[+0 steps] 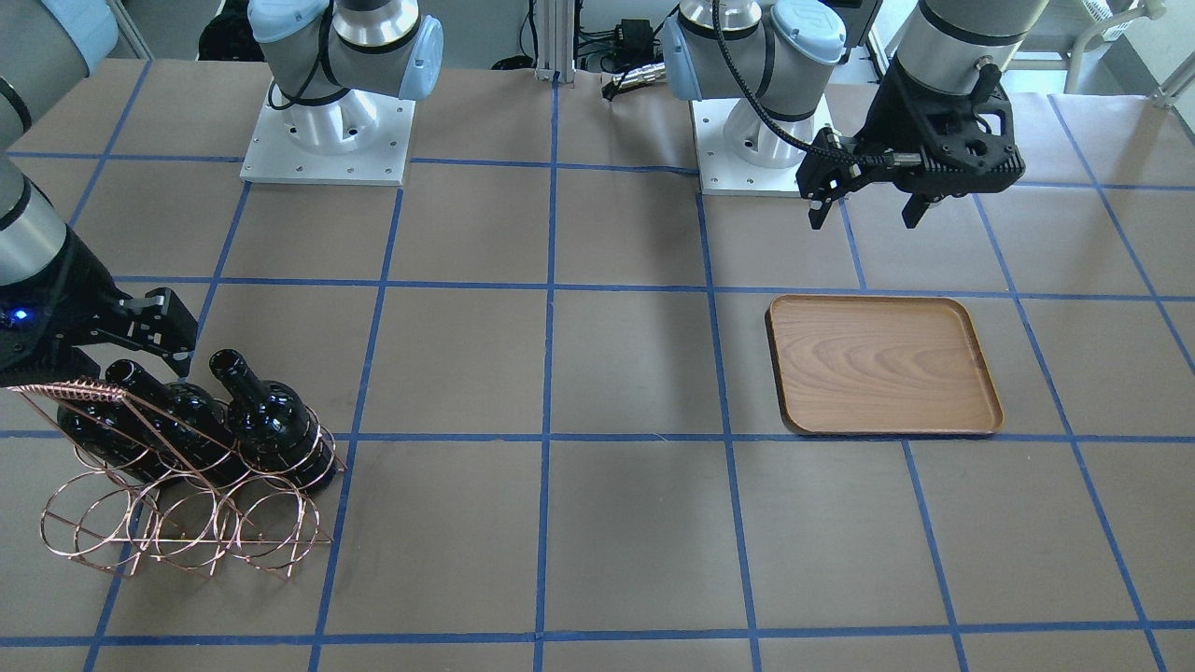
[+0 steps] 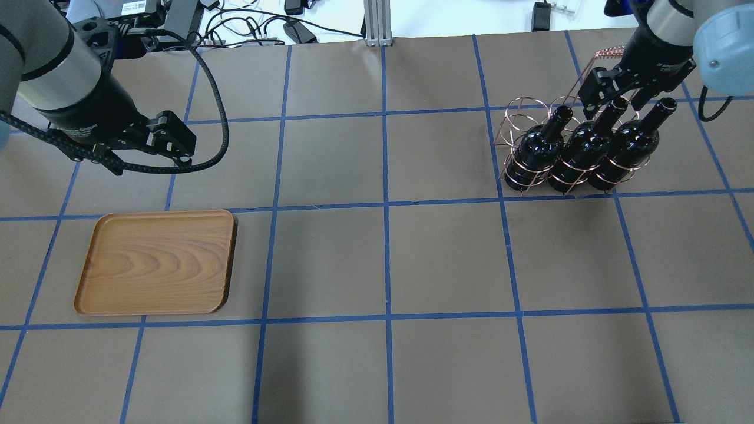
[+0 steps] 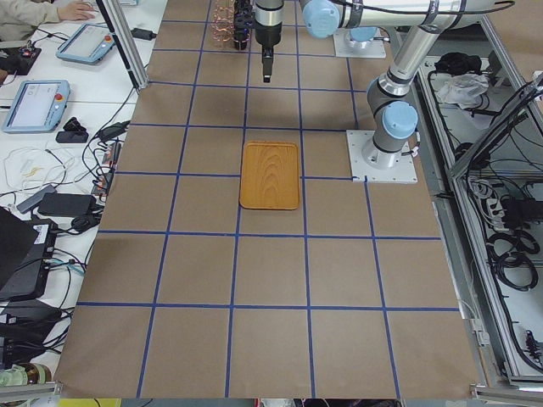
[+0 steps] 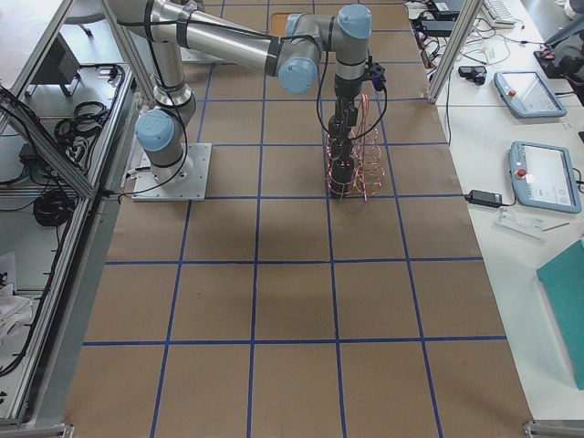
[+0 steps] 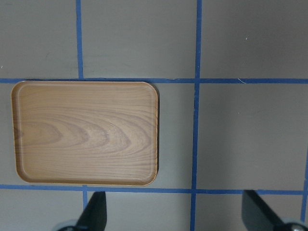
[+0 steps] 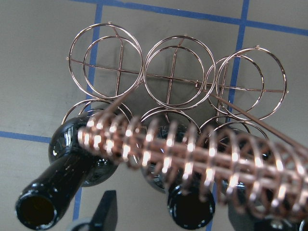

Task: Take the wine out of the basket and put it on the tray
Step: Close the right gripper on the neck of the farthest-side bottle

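Three bottles (image 2: 624,147) lean in the basket (image 2: 518,118) at far right, right gripper (image 2: 615,97) spread astride the middle wine (image 2: 583,150) neck, left gripper (image 1: 864,217) wide apart near the tray (image 2: 156,262).

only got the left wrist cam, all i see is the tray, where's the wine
Observer: Three bottles lean tilted in the basket at the table's other end, on the robot's right, far from the tray.
Operator: right arm on one
Observer: The right claw straddles the middle bottle's neck, jaws open, not gripping.
Operator: and my left claw
Observer: The left claw hangs open above the table, empty, touching nothing.
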### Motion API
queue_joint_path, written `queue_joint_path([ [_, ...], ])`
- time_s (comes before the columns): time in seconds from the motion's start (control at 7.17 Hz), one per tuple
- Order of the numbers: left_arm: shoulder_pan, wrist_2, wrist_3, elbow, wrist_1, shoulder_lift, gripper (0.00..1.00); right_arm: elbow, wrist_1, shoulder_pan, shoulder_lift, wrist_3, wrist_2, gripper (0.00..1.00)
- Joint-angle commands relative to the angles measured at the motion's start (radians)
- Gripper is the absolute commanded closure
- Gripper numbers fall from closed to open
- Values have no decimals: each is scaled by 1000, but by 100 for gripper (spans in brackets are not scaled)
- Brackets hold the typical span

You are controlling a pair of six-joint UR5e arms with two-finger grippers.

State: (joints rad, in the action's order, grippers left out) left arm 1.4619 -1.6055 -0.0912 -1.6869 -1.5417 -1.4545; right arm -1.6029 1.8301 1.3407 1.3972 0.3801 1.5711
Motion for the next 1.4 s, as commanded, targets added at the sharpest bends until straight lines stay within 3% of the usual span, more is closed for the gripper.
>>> queue_joint_path([
  [0.0, 0, 1, 1, -2, 0, 0, 0, 0, -8, 0, -7, 2, 12, 20],
  [0.28, 0, 1, -1, -2, 0, 2, 0, 0, 9, 0, -26, 0, 12, 46],
  [0.56, 0, 1, 4, -5, 0, 2, 0, 0, 12, 0, -32, -1, 15, 54],
  [0.84, 0, -1, 2, -5, -2, 3, 0, 1, -5, 0, -26, -1, 79, 93],
  [1.26, -3, 1, -12, -2, -5, 6, 0, 14, -8, 11, 0, -1, 69, 100],
])
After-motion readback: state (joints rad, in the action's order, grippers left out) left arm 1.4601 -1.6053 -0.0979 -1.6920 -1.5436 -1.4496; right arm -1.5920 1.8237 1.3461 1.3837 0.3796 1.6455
